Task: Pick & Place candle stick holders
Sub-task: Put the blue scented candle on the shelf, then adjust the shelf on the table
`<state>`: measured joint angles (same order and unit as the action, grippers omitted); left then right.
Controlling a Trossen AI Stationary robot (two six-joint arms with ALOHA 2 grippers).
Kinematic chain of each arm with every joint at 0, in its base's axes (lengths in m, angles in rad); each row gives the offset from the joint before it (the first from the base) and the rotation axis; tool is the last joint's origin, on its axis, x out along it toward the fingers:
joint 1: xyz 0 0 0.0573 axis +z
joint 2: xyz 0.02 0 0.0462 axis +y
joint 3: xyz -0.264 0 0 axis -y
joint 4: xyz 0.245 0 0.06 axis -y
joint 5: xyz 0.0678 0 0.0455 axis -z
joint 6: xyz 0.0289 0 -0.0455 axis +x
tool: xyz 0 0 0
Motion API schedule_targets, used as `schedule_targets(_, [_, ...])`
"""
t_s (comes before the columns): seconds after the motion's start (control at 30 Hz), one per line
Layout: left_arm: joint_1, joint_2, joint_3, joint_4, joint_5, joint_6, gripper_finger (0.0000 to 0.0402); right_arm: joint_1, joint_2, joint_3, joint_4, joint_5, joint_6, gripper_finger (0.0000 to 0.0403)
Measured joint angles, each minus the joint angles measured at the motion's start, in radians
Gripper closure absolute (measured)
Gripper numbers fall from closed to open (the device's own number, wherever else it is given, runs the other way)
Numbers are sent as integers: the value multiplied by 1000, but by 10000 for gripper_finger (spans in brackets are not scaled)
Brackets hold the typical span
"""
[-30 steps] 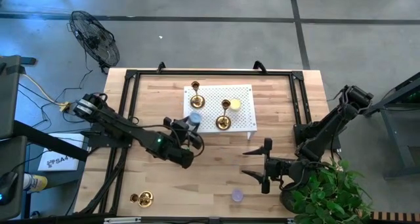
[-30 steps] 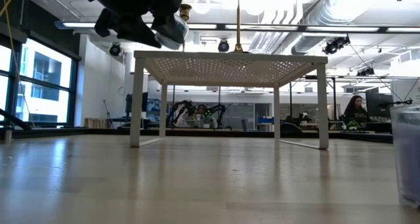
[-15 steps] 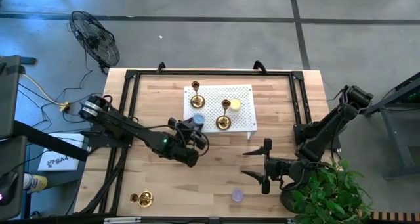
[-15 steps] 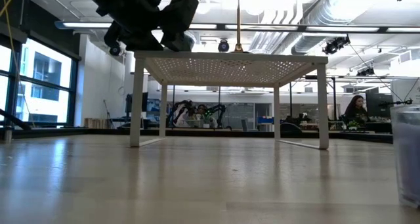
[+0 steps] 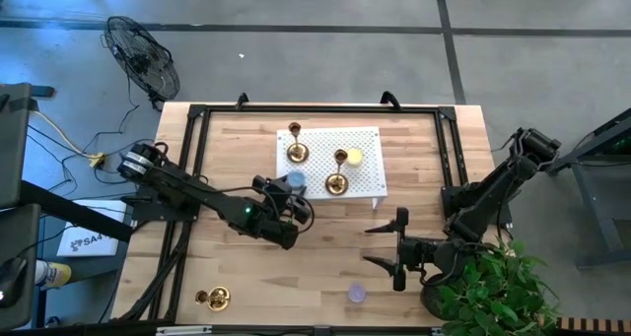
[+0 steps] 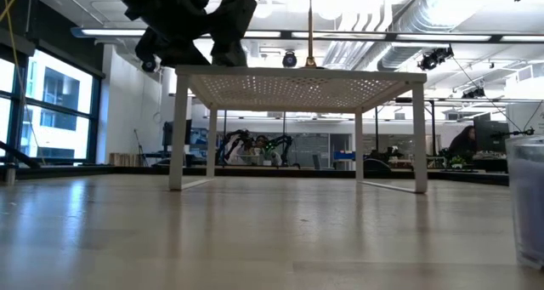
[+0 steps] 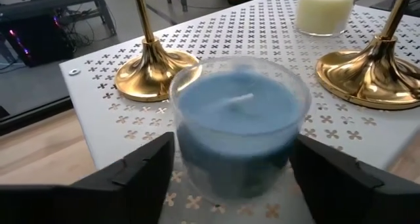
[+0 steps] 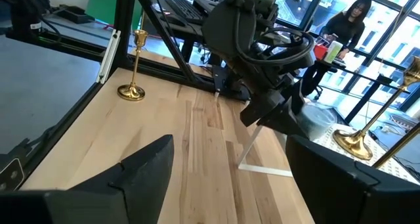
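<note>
We see the left gripper [image 7: 230,165] spread wide around a blue candle [image 7: 237,129] standing on the white rack [image 5: 370,183], between two candle stick holders [image 5: 336,183]; a third [image 5: 212,298] stands apart — right gripper [image 5: 396,247] idle, released.

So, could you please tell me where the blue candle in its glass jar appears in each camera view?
High view: the blue candle is on the corner of the white stand nearest the left arm.
Low view: not made out; the left hand covers that corner of the stand.
Left wrist view: centre foreground, large.
Right wrist view: right of centre, a pale jar just past the left arm's tip.
Shared landmark: the white stand.
</note>
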<state>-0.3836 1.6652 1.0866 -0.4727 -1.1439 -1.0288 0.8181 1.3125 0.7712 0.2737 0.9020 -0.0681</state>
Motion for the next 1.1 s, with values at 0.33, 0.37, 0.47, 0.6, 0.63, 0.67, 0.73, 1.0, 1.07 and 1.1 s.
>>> schedule_targets(0.33, [-2,0,3,2,1,1,85,0,0,0,0,1,0,114])
schedule_targets(0.37, [-2,1,8,-1,-2,3,85,0,0,0,0,3,0,114])
schedule_targets(0.47, [-4,4,34,-8,8,15,84,0,0,0,0,3,0,114])
schedule_targets(0.6, [-5,4,75,-6,59,78,83,0,0,0,0,4,0,114])
schedule_targets(0.63, [-5,4,84,-4,69,90,83,0,0,0,0,3,0,114])
schedule_targets(0.67, [-5,4,90,-3,81,93,83,0,0,0,0,3,0,114])
schedule_targets(0.73, [-5,4,97,-2,102,93,83,0,0,0,0,3,0,114])
schedule_targets(1.0, [-3,4,97,-50,99,76,83,0,0,0,0,0,0,114])
schedule_targets(1.07, [-3,4,97,-67,81,58,83,0,0,0,0,0,0,114])
schedule_targets(1.1, [-3,4,97,-72,70,55,83,0,0,0,0,-2,0,114])
